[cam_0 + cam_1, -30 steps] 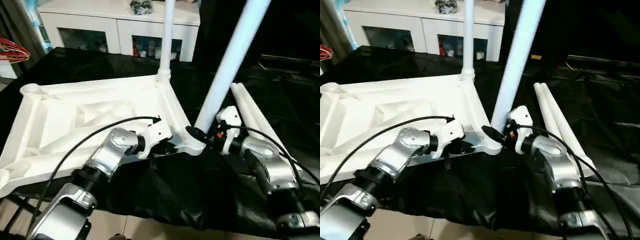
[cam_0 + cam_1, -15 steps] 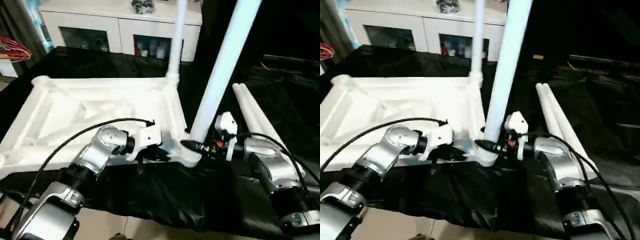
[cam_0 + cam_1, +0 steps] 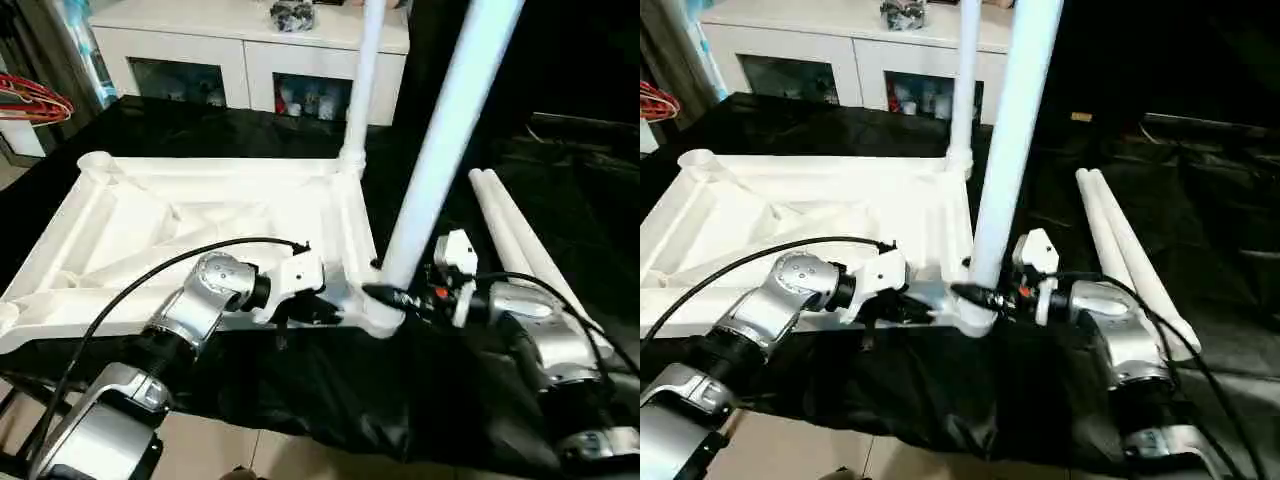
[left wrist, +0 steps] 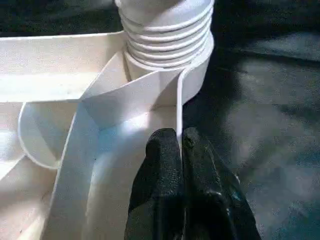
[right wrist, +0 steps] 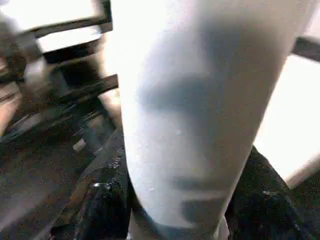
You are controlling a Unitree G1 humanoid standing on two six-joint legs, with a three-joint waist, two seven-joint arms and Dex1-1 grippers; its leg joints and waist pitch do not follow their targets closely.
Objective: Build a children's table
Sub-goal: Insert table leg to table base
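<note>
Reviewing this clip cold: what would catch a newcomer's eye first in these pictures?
First, the upside-down white table top on the black cloth, with two legs standing up from its right-hand corners: the near leg and the far leg. At the near corner socket both arms meet: the right pincer grips the near leg's base, and the left pincer pinches the top's rim beside it. Two spare legs lie to the right.

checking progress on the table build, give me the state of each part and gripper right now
table top: upside down on black cloth
far leg: upright in its corner socket
near leg: standing tilted in near socket
two spare legs: lying side by side
left gripper: shut on table top's rim
right gripper: closed around near leg
</note>
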